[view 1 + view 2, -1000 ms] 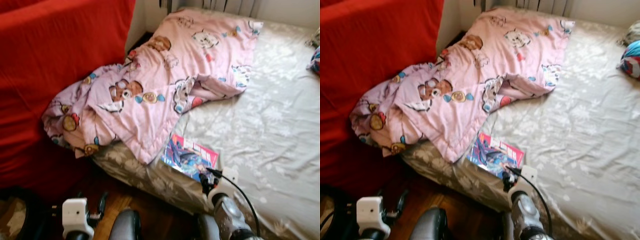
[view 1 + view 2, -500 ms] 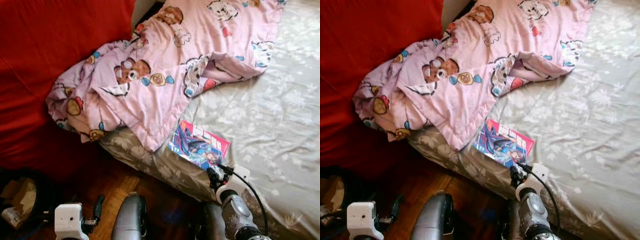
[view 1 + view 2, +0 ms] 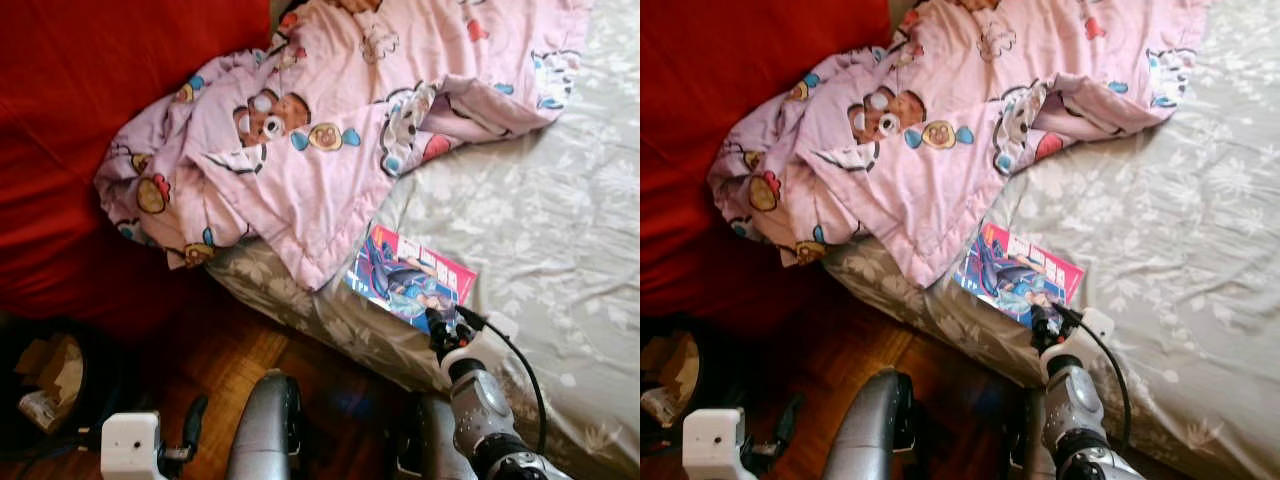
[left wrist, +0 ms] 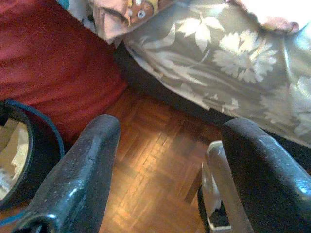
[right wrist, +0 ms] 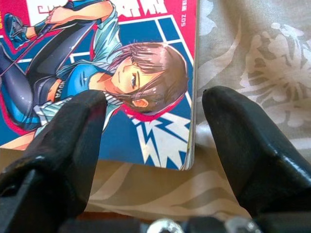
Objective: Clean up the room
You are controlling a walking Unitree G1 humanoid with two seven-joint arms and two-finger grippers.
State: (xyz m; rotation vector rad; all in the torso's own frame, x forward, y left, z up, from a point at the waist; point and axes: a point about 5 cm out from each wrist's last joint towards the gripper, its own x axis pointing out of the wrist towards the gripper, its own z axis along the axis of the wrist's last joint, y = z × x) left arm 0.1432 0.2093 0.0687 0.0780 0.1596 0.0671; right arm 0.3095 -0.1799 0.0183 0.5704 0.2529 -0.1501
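A comic book (image 3: pixel 410 277) with a pink and blue cover lies flat near the bed's front edge, beside the hem of a pink cartoon-print blanket (image 3: pixel 330 130). My right gripper (image 3: pixel 437 322) is open just at the book's near corner, its two fingers standing either side of that corner (image 5: pixel 187 162) above the sheet. In the right wrist view the cover (image 5: pixel 112 73) sits between the spread fingers. My left gripper (image 4: pixel 165 160) is open high over the wooden floor (image 4: pixel 150 165), holding nothing.
The bed (image 3: pixel 560 230) has a grey floral sheet. A red cover (image 3: pixel 90 120) drapes the furniture on the left. A dark bin (image 3: pixel 50 385) with scraps stands on the parquet floor at lower left. The blanket hangs over the bed's corner.
The camera has tilted down and closer, so the bed has shifted up in view. My right gripper has come up to the book's near corner.
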